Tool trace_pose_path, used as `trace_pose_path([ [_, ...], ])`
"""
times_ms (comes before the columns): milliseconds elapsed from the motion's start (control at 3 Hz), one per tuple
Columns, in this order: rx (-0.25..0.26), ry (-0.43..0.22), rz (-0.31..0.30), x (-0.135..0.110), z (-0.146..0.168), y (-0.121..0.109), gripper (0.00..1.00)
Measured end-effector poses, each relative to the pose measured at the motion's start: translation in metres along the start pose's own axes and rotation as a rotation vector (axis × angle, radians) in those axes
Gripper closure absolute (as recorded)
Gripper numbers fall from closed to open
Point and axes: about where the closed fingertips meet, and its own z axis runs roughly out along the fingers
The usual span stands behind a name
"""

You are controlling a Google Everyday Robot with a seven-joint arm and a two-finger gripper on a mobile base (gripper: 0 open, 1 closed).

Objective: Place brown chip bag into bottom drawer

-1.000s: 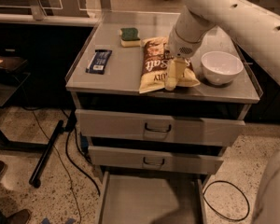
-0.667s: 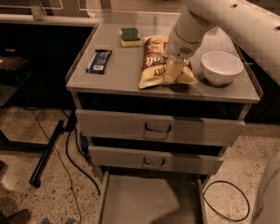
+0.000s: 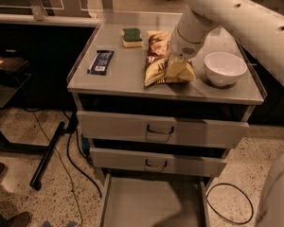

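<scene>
The brown chip bag (image 3: 156, 56) lies on the grey cabinet top (image 3: 118, 77), brown end toward the back, cream-yellow end toward the front edge. My gripper (image 3: 176, 64) comes down from the white arm at the upper right onto the bag's right front part. It is shut on the bag, whose yellow end is bunched up around it. The bottom drawer (image 3: 146, 200) stands pulled out at floor level below, a shallow grey tray with nothing in it.
A white bowl (image 3: 226, 67) stands just right of the bag. A green-yellow sponge (image 3: 131, 37) and a dark blue wrapper bar (image 3: 100, 62) lie to its left. Two upper drawers (image 3: 161, 129) are closed. A cable (image 3: 229, 207) and shoes (image 3: 2, 171) are on the floor.
The bag's front yellow end has pulled back from the cabinet's front edge and crumpled up around the gripper. The arm has shifted only slightly.
</scene>
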Motion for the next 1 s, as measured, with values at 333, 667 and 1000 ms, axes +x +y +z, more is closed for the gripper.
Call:
trace_pose_path([
  [333, 0.000, 0.000, 0.000, 0.0000, 0.0001, 0.0000, 1.00],
  [667, 0.000, 0.000, 0.000, -0.0004, -0.0014, -0.0005, 1.00],
  [1000, 0.001, -0.001, 0.000, -0.0015, -0.0054, -0.0010, 1.00],
])
